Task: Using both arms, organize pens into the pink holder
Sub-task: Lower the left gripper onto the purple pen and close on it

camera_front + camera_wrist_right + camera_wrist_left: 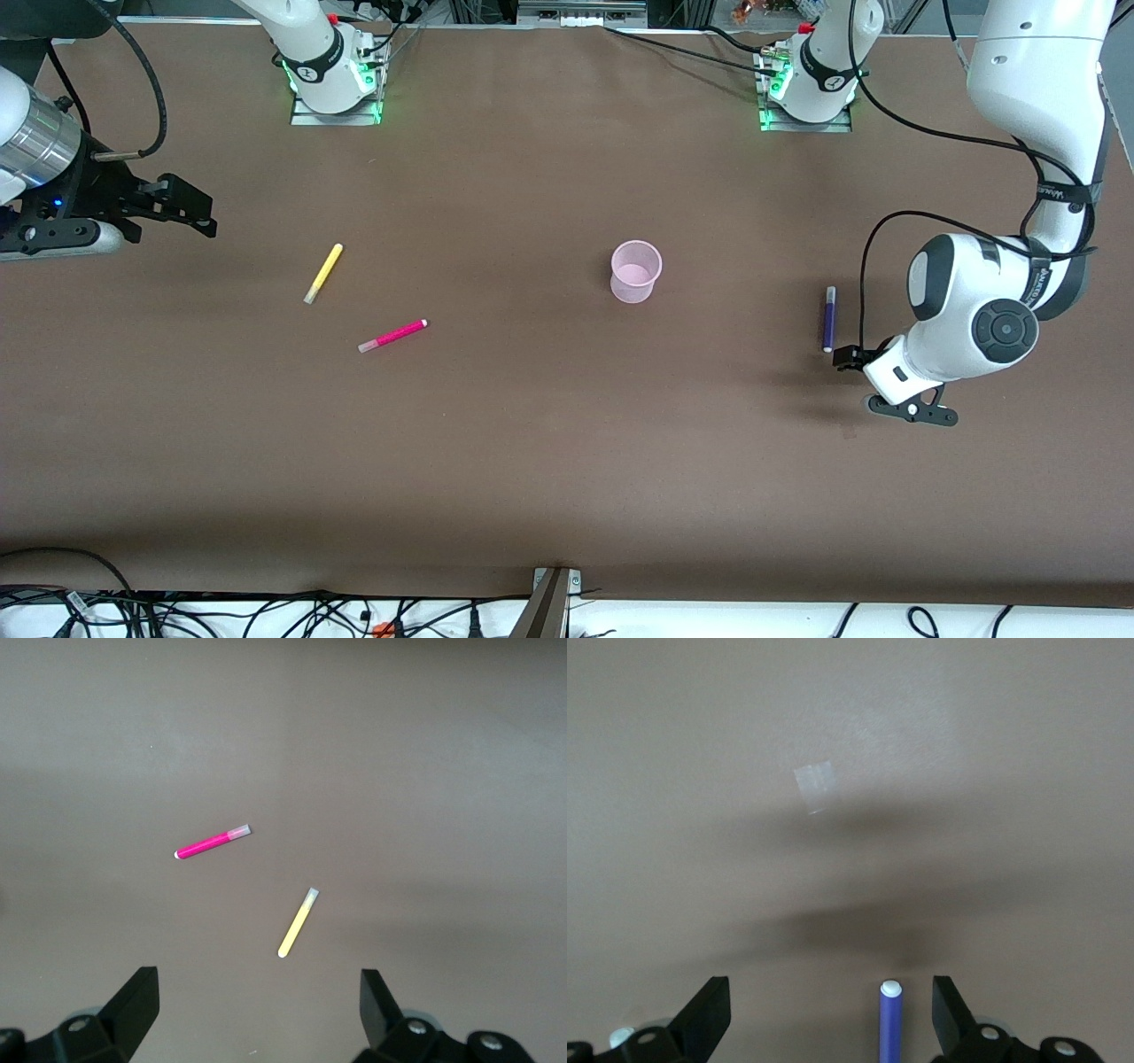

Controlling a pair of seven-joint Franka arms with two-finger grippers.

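Left gripper (831,1019) gapes wide, empty, near purple pen (829,318) | right gripper (257,1014) gapes, empty, near yellow pen (323,273), magenta pen (392,336) | pink holder (635,271) upright mid-table.

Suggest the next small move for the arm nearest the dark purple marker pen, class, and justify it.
Probably shift the left gripper over a little: its open fingers don't yet straddle the slim dark purple marker pen, which lies flat on the brown table, so lining up first, then closing lower down should catch it. The translucent pale-pink plastic cup stands empty.
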